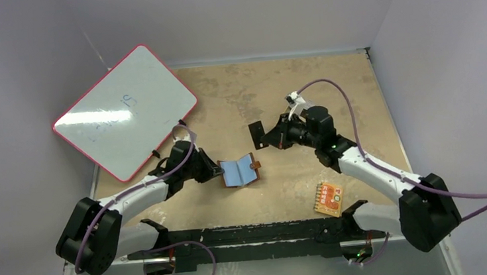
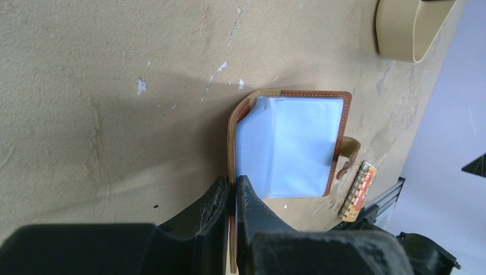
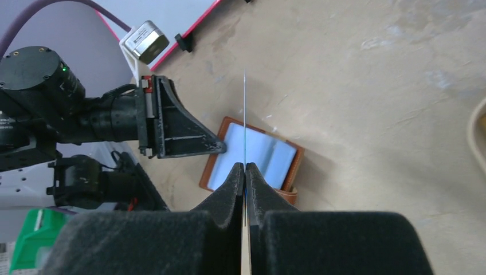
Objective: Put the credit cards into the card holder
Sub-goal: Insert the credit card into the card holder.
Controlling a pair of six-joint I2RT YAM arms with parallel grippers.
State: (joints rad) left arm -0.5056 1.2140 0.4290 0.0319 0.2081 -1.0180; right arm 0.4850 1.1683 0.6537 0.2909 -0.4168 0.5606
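Note:
The brown card holder (image 1: 240, 171) lies open on the table, its bluish clear pockets (image 2: 289, 146) facing up. My left gripper (image 1: 218, 170) is shut on the edge of its left cover (image 2: 234, 189). My right gripper (image 1: 267, 137) hangs above and behind the card holder, shut on a black credit card (image 1: 256, 135). In the right wrist view that credit card (image 3: 245, 120) shows edge-on as a thin line rising from between the fingertips of the right gripper (image 3: 245, 170), over the card holder (image 3: 269, 159). I see no other credit card.
A pink-rimmed whiteboard (image 1: 125, 111) leans at the back left. An orange-red spiral-bound notebook (image 1: 328, 198) lies near the right arm's base. A tan dish (image 2: 407, 28) sits off to one side. Grey walls close in the table.

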